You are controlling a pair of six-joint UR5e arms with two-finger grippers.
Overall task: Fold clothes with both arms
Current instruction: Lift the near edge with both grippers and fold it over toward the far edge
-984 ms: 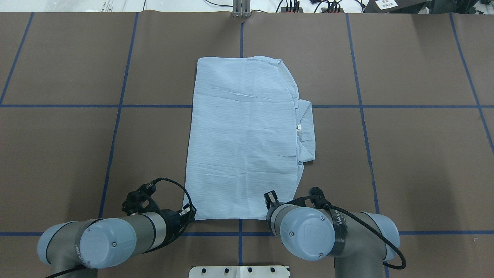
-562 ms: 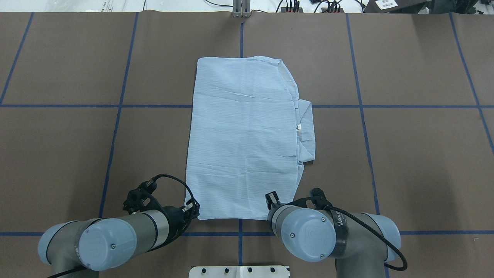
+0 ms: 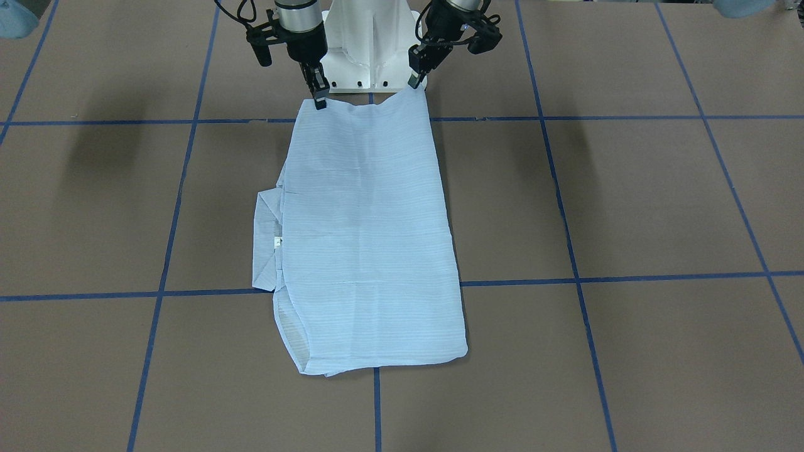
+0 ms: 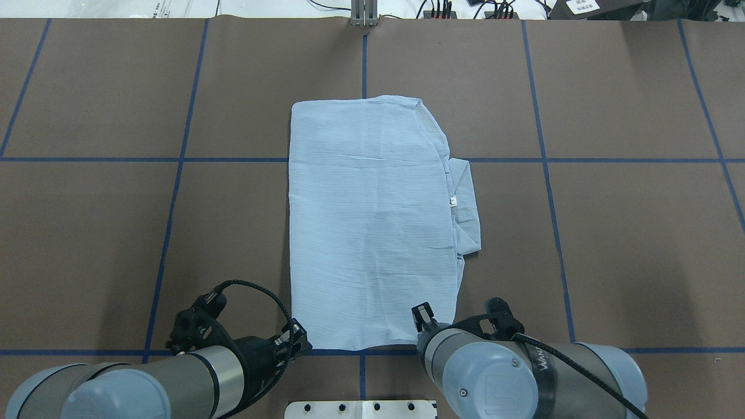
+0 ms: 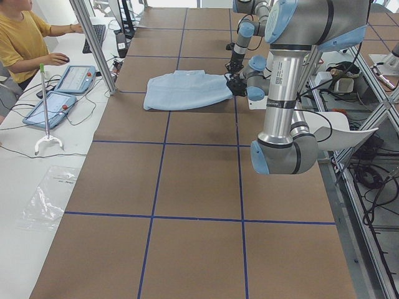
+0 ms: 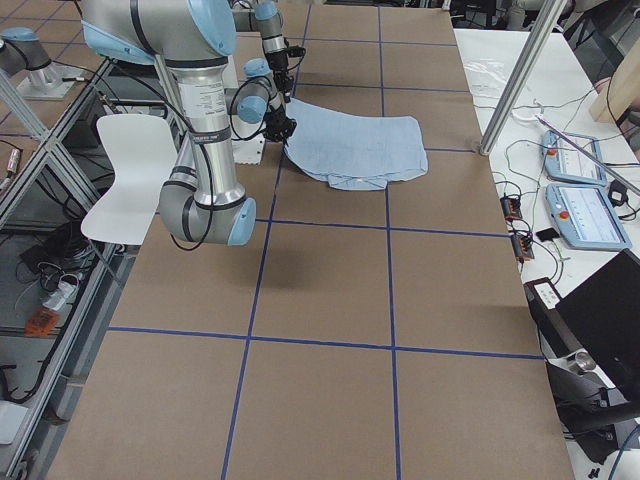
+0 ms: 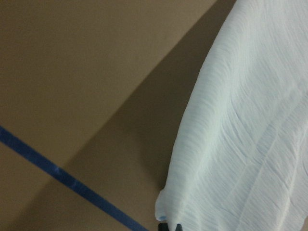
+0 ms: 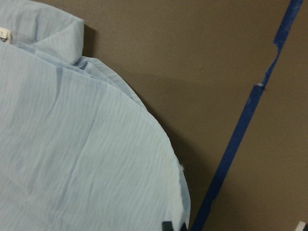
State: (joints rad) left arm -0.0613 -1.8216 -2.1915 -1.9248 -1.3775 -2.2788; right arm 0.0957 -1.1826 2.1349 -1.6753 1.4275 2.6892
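Pinching the thin, finely striped, rectangular-folded shirt (image 4: 372,221), I am clamping left jaws and right jaws tight on its two corners at the counter's (image 4: 611,233) edge nearest me.

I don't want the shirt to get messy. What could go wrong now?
The left tool and right tool each pinch only a small corner of the thin shirt, so a corner might slip out when lifted. The collar pokes out past one side, so the fold could end up lopsided.

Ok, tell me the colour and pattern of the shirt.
The shirt is pale blue with fine stripes, clearest in the right wrist-mounted view.
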